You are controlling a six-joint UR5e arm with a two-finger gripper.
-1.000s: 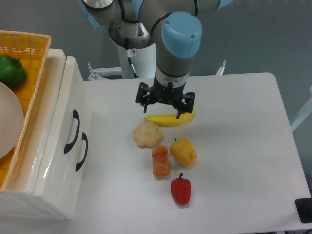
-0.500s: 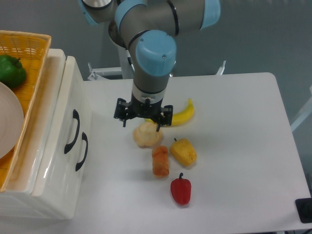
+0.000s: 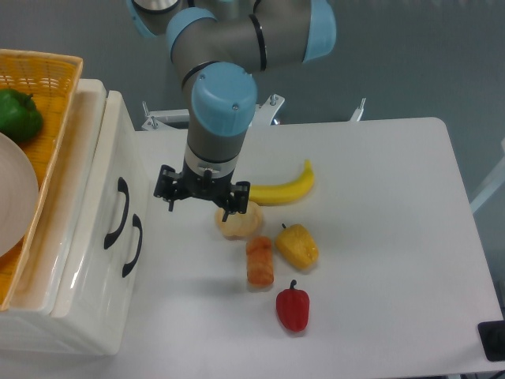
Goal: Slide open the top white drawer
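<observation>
Nearest you, a glossy red bell pepper [image 3: 293,308], an orange carrot chunk [image 3: 259,261] and a yellow pepper [image 3: 297,245] sit on the white worktop [image 3: 394,237]. Your tool [image 3: 200,198] hangs fingers apart beside the top white drawer [image 3: 99,205] at left, with a curved yellow banana [image 3: 280,189] farther back.

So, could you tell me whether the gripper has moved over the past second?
Yes. The gripper has moved left, off the banana, toward the top white drawer.

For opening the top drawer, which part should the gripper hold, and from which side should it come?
Grip the top drawer by its curved black handle. It is the only part that bows out from the smooth white front, leaving a gap for a finger. Come from the table side, where the gripper is, probably closing across the bar's middle.
</observation>
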